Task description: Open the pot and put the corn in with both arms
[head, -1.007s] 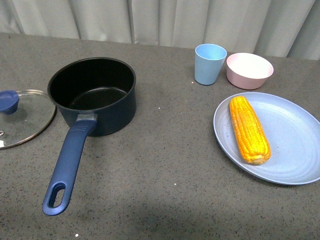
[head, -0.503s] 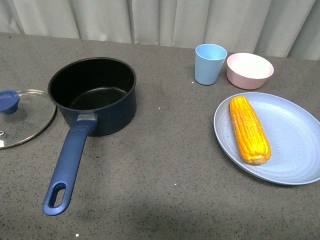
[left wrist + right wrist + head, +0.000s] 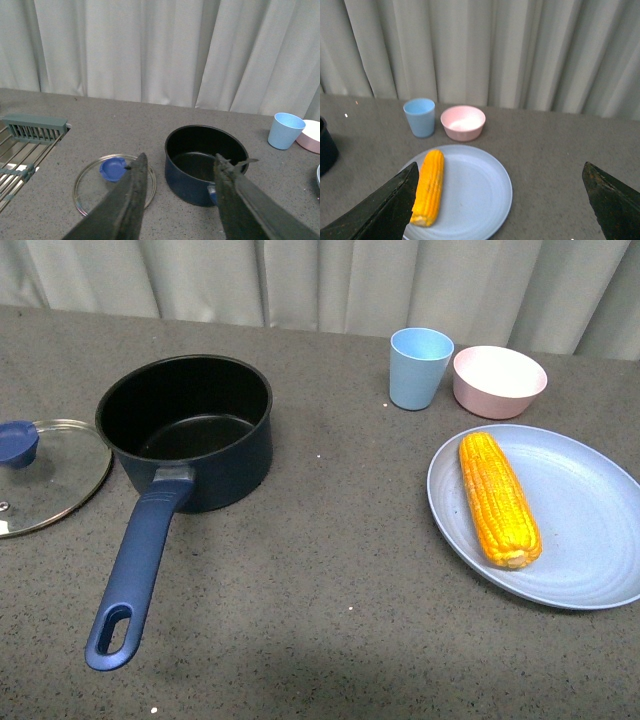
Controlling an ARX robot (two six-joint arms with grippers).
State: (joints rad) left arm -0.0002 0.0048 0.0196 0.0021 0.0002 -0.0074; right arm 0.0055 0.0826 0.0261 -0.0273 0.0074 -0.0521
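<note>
The navy-blue pot (image 3: pixel 190 430) stands open on the grey table at the left, black inside and empty, its long handle (image 3: pixel 135 575) pointing toward me. The yellow-orange corn (image 3: pixel 498 498) lies on a pale blue plate (image 3: pixel 590 530) at the right. Neither arm shows in the front view. In the left wrist view my left gripper (image 3: pixel 180 165) is open and empty, held above the table short of the pot (image 3: pixel 205 156). In the right wrist view my right gripper (image 3: pixel 500 172) is wide open and empty, above the plate (image 3: pixel 475 192), with the corn (image 3: pixel 429 186) near one finger.
The round glass lid (image 3: pixel 45 472) with a blue knob (image 3: pixel 17 442) lies flat left of the pot. A light blue cup (image 3: pixel 418 367) and a pink bowl (image 3: pixel 498 380) stand behind the plate. A metal rack (image 3: pixel 22 145) sits far left. Curtains hang behind the table.
</note>
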